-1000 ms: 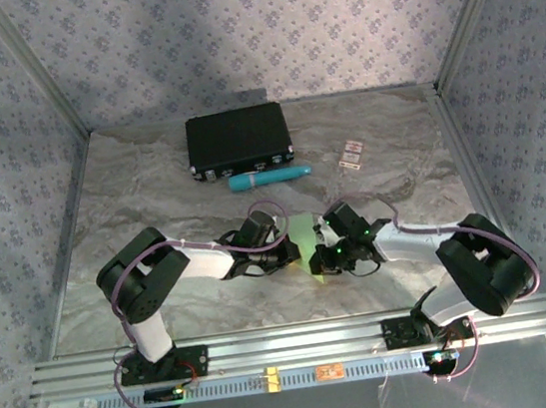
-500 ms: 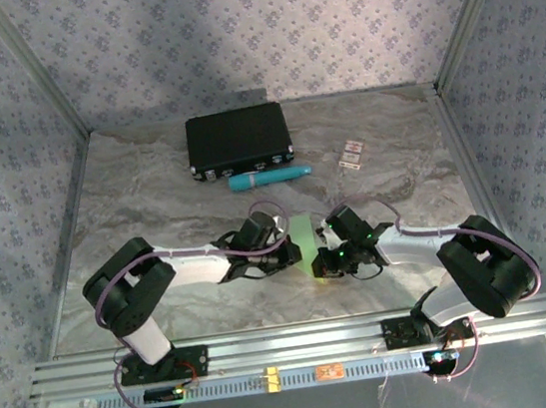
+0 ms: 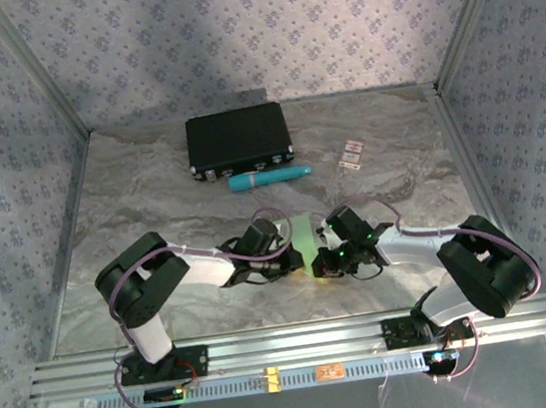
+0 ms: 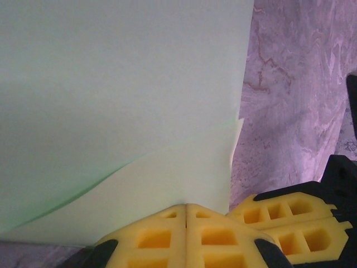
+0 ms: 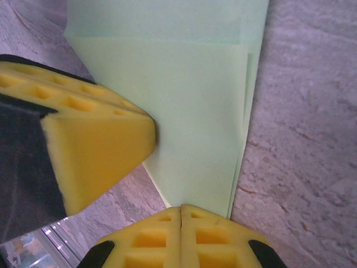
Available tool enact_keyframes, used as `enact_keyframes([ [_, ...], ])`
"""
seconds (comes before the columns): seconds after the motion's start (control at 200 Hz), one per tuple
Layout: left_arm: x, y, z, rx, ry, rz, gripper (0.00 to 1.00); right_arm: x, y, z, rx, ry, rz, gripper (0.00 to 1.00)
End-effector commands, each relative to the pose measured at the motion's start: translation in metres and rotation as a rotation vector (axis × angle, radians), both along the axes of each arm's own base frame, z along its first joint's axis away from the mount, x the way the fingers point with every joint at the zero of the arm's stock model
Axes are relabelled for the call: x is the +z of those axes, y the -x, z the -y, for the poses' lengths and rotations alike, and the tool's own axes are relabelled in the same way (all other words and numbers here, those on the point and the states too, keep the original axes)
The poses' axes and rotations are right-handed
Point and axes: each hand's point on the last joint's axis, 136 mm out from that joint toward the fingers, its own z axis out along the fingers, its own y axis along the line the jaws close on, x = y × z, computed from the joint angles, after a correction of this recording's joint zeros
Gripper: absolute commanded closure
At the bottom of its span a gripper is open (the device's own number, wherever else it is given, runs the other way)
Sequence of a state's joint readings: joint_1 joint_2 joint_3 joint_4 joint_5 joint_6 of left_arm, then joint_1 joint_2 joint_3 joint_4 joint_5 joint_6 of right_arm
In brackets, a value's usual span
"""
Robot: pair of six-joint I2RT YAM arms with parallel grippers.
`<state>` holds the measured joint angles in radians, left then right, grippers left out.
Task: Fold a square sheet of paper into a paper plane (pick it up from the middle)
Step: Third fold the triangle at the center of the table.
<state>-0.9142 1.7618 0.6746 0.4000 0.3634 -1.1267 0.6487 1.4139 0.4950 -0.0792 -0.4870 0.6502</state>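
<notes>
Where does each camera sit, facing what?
Top external: above, behind the bases, looking down on the marbled table; left arm and right arm show.
Left wrist: on the left arm, facing folded pale green paper; shut left gripper below.
Right wrist: on the right arm, facing that paper; shut right gripper below.
Wrist views share the paper.

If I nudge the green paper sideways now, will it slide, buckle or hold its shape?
Likely buckles: the paper looks thin, its folded layers lifting slightly apart. Probably light, so it may slide on the smooth table. The doubled part should be stiffer.
</notes>
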Motion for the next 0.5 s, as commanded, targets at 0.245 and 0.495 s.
enact_keyframes([
  [0.245,-0.02,-0.032,-0.052,0.074,-0.166,0.033,0.99,-0.034,0.022,0.036,-0.03,0.18,-0.091,1.0],
  [0.495,-0.019,-0.047,-0.075,0.111,-0.181,0.036,0.99,-0.033,0.021,0.035,-0.028,0.174,-0.09,1.0],
])
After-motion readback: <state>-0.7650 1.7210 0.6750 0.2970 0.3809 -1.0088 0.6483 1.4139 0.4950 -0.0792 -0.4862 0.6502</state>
